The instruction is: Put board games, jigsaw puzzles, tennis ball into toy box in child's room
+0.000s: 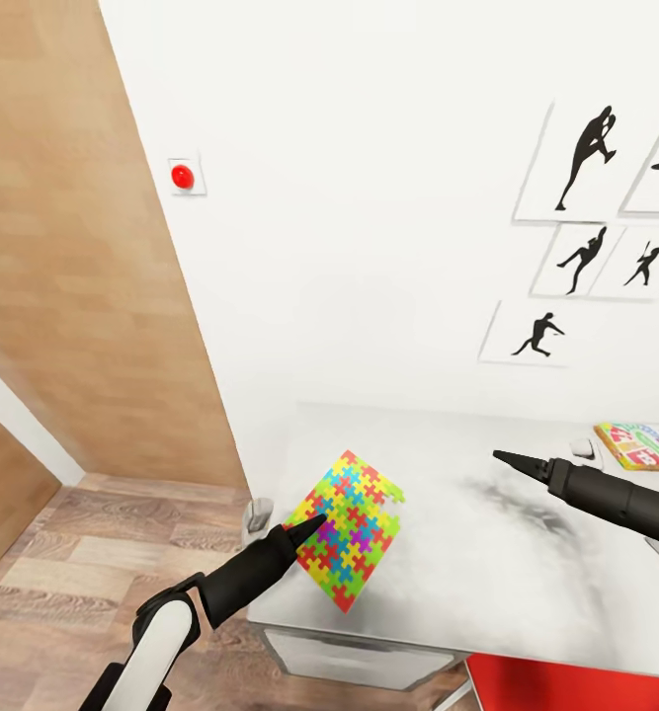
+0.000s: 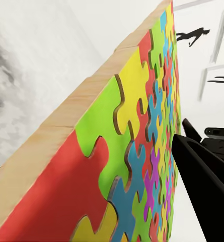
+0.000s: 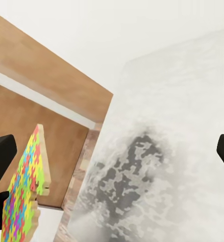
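Observation:
A jigsaw puzzle (image 1: 354,528) of bright interlocking pieces hangs tilted over the left front corner of the table (image 1: 487,592), with my left gripper (image 1: 314,521) shut on its near edge. In the left wrist view the puzzle (image 2: 127,151) stands close, showing its wooden edge, with one dark finger (image 2: 207,186) against its face. My right gripper (image 1: 512,460) hovers open above the table's right half, pointing left; its fingers (image 3: 1,156) hold nothing, and the puzzle (image 3: 26,191) shows beside them. A board game (image 1: 645,444) lies at the table's far right. The toy box, tennis ball and bed are out of view.
The white wall behind the table carries black baseball-player pictures (image 1: 586,158) and a red button (image 1: 182,177). A wooden panel (image 1: 72,247) and plank floor (image 1: 92,553) lie to the left. Something red (image 1: 566,681) sits below the table's front edge.

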